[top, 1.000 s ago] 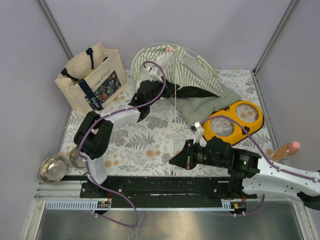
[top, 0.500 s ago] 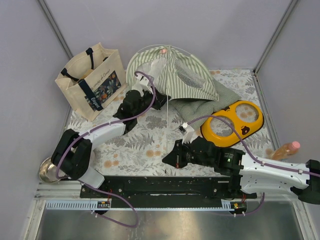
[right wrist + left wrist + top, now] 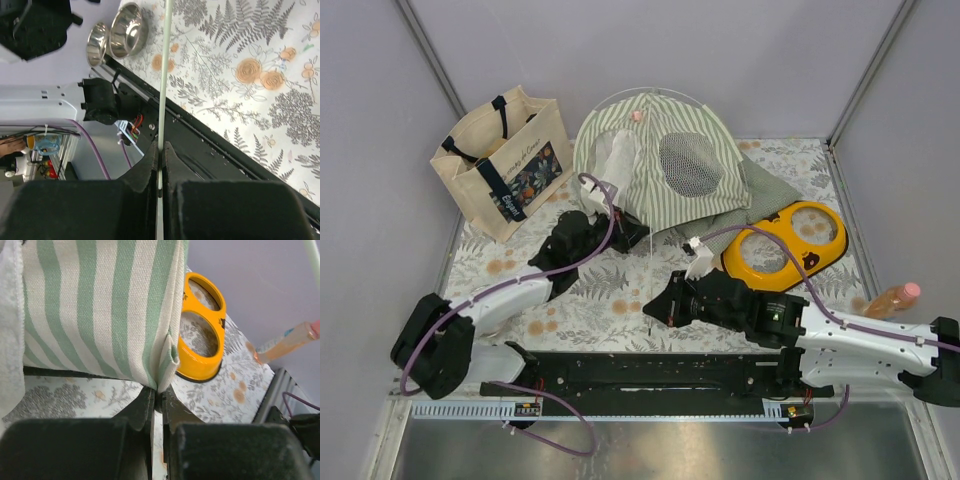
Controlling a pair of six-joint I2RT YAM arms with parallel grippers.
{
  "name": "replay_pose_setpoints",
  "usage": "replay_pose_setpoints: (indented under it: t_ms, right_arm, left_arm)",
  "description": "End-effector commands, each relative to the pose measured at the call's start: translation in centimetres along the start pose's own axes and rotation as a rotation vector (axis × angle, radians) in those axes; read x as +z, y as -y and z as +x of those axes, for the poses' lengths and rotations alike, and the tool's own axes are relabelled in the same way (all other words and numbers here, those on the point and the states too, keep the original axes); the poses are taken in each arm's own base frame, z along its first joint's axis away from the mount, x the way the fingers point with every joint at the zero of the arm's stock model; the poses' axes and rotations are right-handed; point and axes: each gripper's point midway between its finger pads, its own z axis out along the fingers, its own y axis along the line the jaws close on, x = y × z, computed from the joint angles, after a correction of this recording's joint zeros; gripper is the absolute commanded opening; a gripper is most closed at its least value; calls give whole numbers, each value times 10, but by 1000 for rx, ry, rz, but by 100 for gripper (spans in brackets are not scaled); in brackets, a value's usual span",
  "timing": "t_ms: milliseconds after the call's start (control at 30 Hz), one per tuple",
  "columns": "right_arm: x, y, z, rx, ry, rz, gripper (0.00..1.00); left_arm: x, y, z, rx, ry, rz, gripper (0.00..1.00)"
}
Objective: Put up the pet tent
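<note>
The pet tent (image 3: 660,160), green-and-white striped with a round mesh panel, stands domed at the back middle on the floral cloth. My left gripper (image 3: 623,230) is shut on the tent's lower front corner. In the left wrist view the striped fabric (image 3: 100,310) fills the upper left, and a fold of it is pinched in the left gripper (image 3: 159,392). My right gripper (image 3: 653,305) is shut on a thin white pole (image 3: 649,270) that runs up toward the tent. In the right wrist view the pole (image 3: 164,75) passes straight through the closed right gripper (image 3: 160,150).
A beige tote bag (image 3: 505,160) stands at the back left. A green checked cushion (image 3: 765,192) lies under the tent's right side, with an orange double-bowl holder (image 3: 785,240) beside it. A peach bottle (image 3: 892,298) lies far right. Two steel bowls (image 3: 127,30) sit near the front rail.
The left arm has drawn the tent's corner toward the near left, and the tent has spread into a fuller dome with its mesh turned up. The right gripper moved left with the pole.
</note>
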Motion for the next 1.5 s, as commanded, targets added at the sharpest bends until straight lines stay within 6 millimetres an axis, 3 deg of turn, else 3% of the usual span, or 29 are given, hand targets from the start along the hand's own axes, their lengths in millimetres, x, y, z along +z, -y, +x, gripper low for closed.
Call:
replay_pose_setpoints:
  t_ms: [0,167,333,667,1467]
  right_arm:
    - [-3,-49,-75,29,271,-107,0]
    - [-11,-87,-111,0,389,-202,0]
    - [-5,-107,-135,-17,484,-250,0]
    - [11,-109,-167,-29,676,-224,0]
    - [11,-99,-211,-129,888,-53,0]
  left_arm:
    - [-26,16,31,-80,-115,-4,0]
    - [-54,20,52,-104,-191,-33,0]
    - [-77,28,63,-147,-214,-15,0]
    - [-109,30,79,-185,-242,-22,0]
    - [-136,28,95,-218,-308,-70,0]
